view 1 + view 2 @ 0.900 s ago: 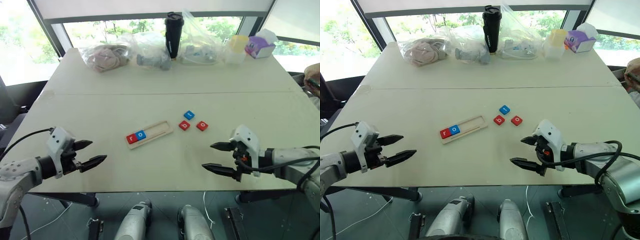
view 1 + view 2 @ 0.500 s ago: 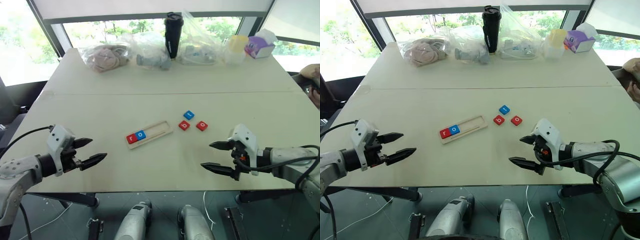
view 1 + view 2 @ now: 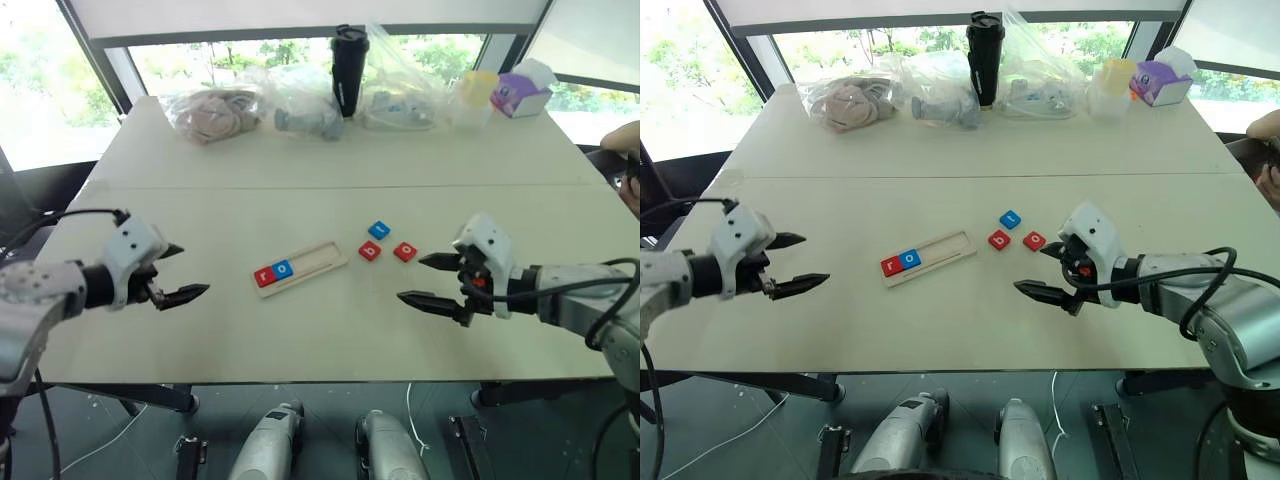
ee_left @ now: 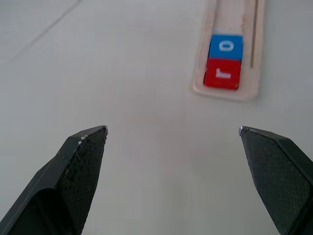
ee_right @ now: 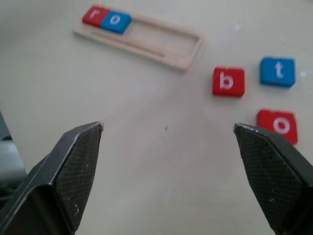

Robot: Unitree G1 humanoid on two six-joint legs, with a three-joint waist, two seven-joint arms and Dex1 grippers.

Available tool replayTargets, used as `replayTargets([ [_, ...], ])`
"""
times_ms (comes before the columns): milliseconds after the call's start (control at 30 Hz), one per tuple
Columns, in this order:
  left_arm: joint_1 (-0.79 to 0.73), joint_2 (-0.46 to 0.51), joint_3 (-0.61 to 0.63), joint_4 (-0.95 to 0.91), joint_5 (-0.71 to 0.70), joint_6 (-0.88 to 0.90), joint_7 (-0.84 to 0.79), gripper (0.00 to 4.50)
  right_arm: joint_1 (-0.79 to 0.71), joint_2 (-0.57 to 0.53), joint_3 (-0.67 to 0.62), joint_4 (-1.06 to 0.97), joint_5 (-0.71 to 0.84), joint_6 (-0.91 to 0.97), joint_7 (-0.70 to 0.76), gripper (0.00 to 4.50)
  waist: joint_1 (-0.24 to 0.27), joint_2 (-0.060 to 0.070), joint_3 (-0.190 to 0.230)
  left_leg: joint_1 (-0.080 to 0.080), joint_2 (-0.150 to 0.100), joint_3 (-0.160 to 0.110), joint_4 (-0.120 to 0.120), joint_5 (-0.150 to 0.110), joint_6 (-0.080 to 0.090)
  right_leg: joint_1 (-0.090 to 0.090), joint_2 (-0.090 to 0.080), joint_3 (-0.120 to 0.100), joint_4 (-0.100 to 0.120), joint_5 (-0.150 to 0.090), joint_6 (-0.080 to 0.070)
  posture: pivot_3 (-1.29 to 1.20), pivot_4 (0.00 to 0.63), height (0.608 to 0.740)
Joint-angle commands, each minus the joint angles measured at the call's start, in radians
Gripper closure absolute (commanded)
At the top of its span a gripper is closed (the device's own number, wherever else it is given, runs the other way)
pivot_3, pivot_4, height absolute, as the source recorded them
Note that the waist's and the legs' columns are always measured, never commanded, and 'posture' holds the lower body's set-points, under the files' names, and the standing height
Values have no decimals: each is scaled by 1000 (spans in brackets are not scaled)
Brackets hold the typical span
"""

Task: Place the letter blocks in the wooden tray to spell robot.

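The wooden tray [image 3: 300,266] lies mid-table at a slant, with a red "r" block [image 3: 264,277] and a blue "o" block [image 3: 282,269] at its left end. To its right on the bare table lie a red "b" block [image 3: 370,251], a blue "t" block [image 3: 378,230] and a red "o" block [image 3: 405,251]. My left gripper [image 3: 176,273] hovers open well to the left of the tray, holding nothing. Just right of the loose blocks, my right gripper [image 3: 428,281] hovers open and empty too.
Along the table's far edge stand a black tumbler [image 3: 348,70], clear plastic bags [image 3: 300,100] of items, a yellowish cup [image 3: 474,92] and a purple tissue box [image 3: 520,92]. A person's hand [image 3: 625,150] shows at the right edge.
Both arms have lifted and moved forward over the table. The right gripper has drawn closer to the loose blocks. The blocks and the tray stay where they were.
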Motion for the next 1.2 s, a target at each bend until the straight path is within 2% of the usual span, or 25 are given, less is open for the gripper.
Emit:
replayTargets([
  [33,-82,-19,-111,69,42,-13,-57,0,-5,49,44,-80,11,19,-65,84,-2,0,0,0,0,0,-1,0,0,0,0,0,0,0,0,0,150,740],
  [167,-207,-107,-233,206,114,-71,-86,0,21,114,93,-125,3,28,-128,84,-3,-1,0,0,0,0,-2,2,2,1,0,0,1,2,4,0,150,740],
  [367,-322,-240,-361,346,228,-192,-110,0,61,147,130,-151,-18,5,-172,84,-3,-1,0,-1,0,0,4,2,3,3,1,0,2,4,6,0,150,740],
  [700,-288,-346,-397,332,301,-205,-64,0,88,154,139,-137,-50,-40,-175,84,-6,-1,0,-1,0,0,6,2,3,3,1,0,3,5,7,0,150,740],
  [1033,-212,-351,-392,287,321,-180,-36,0,67,171,146,-99,-51,-66,-163,84,-4,-1,0,2,0,0,8,2,3,6,1,0,3,5,7,0,150,740],
  [1133,-202,-351,-385,285,314,-174,-43,802,64,171,143,-86,-57,-67,-161,0,-5,-1,0,3,0,0,8,2,3,6,1,0,3,5,7,0,150,740],
  [1167,-202,-351,-385,288,316,-173,-42,1194,64,170,142,-84,-58,-67,-161,0,-4,-1,0,3,0,0,8,2,3,6,1,0,3,5,7,0,150,740],
  [1200,-206,-352,-385,294,318,-173,-41,1364,64,170,142,-82,-58,-67,-160,0,-4,-1,0,3,0,-1,8,2,3,6,2,0,3,5,7,0,150,740],
])
